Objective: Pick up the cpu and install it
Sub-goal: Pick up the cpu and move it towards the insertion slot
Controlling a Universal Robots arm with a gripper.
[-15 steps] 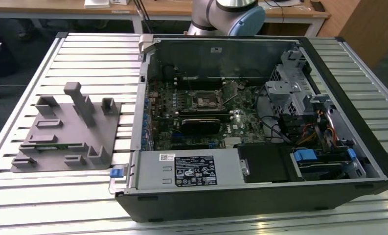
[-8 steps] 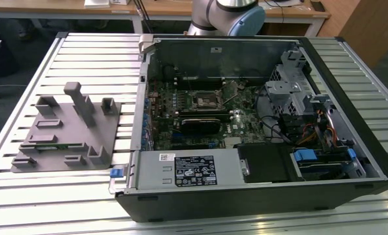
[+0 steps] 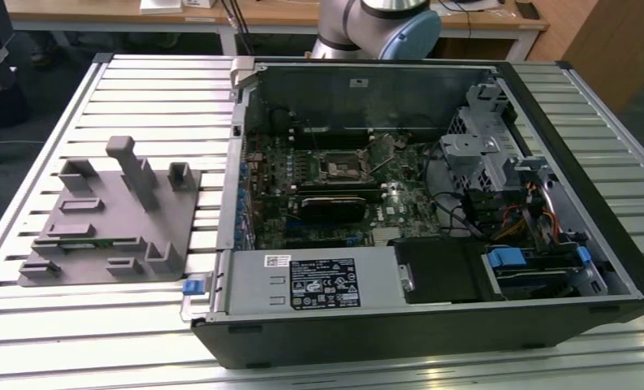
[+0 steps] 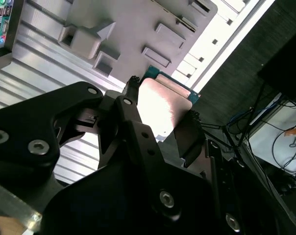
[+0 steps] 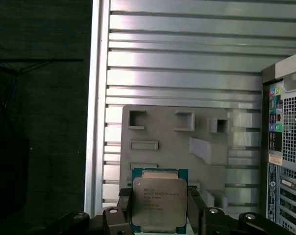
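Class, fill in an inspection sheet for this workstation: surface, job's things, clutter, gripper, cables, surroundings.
Surface: slatted metal table carrying a grey holder plate and an open computer case.
Job's things: cpu held clear of the plate; socket inside the case.
Clutter: nothing seen.
Gripper: gripper shut on the cpu.
Cables: wire bundle inside the case.
Surroundings: wooden desks and the robot arm beyond the table.

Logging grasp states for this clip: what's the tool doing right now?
Tool: shut on the cpu, gripped by two opposite edges.
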